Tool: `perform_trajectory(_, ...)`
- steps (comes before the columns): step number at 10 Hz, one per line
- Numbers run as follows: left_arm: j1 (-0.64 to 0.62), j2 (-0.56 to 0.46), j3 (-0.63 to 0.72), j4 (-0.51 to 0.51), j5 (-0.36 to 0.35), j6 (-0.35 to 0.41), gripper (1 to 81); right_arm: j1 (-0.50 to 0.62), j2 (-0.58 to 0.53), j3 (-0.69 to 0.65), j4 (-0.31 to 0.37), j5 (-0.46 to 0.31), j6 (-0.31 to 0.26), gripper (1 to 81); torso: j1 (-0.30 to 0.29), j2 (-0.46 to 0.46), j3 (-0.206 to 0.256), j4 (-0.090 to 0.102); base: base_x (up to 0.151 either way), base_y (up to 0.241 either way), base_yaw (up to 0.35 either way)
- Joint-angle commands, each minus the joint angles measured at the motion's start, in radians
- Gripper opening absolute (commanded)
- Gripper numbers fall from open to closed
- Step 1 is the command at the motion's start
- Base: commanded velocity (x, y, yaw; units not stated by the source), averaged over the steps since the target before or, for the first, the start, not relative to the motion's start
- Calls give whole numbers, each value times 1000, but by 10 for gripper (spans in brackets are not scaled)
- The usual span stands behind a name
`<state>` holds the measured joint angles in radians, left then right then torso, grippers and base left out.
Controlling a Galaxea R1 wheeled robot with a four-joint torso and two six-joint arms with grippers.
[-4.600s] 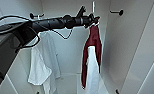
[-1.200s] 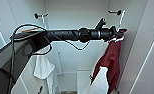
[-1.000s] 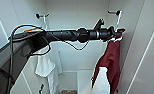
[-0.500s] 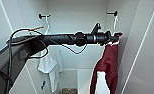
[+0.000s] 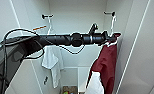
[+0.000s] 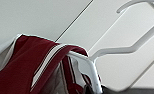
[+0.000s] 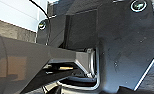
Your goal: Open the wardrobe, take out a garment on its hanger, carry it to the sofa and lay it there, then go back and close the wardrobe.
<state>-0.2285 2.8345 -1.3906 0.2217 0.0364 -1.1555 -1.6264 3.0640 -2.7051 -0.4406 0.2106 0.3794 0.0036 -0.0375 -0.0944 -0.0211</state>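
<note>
The left arm (image 5: 68, 40) crosses mid-frame from the left, its pincer (image 5: 110, 38) at the jacket (image 5: 105, 65) collar, right of centre. A white shirt (image 5: 51, 62) hangs lower left inside the open wardrobe (image 5: 78, 15); the hanger (image 5: 113, 21) hook rises upper right.

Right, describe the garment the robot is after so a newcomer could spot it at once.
Look inside the open white wardrobe. Two garments hang there; the one on the right, at the end of the robot's outstretched left arm, is the jacket. It is dark red with a white sleeve, unlike the plain white shirt on the left.
</note>
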Motion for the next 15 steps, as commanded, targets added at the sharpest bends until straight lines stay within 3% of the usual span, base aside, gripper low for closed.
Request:
perform_trajectory(1,-191,-19,11,33,-98,20,10,26,6,9,5,-39,-2,811,0,0,0,0,-116,0,0)
perform_trajectory(15,-116,-79,108,36,-131,30,10,24,8,9,5,-39,-2,811,0,0,0,0,-117,0,0)
